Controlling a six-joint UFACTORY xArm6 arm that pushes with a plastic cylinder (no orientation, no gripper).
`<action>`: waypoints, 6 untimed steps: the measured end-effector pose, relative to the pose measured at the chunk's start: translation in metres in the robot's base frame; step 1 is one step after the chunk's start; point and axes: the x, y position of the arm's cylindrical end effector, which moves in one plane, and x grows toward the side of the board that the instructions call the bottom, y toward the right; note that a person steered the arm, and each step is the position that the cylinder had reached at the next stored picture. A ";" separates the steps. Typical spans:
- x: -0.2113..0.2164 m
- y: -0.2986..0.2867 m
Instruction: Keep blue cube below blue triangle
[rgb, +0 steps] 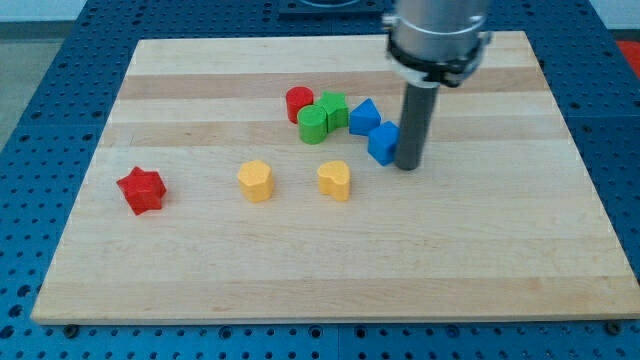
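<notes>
Blue cube (383, 142), blue triangle (364, 116), two green blocks (322, 117), red star (141, 190), pale striped wooden bench (480, 250)

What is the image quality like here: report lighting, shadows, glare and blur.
Camera view: even, soft light, no glare on the wooden board; blocks sharp, with faint shadows only; my tip, right of the blue cube, is blurred by motion, and the arm's upper housing is cropped by the view's top.

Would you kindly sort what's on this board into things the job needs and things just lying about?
Job:
- blue cube, touching my tip on its right
- blue triangle, just above the cube

Lying about:
- red cylinder
- two green blocks
- two yellow blocks
- red star
</notes>
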 end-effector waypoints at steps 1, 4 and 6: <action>0.000 -0.021; 0.000 -0.041; 0.004 -0.048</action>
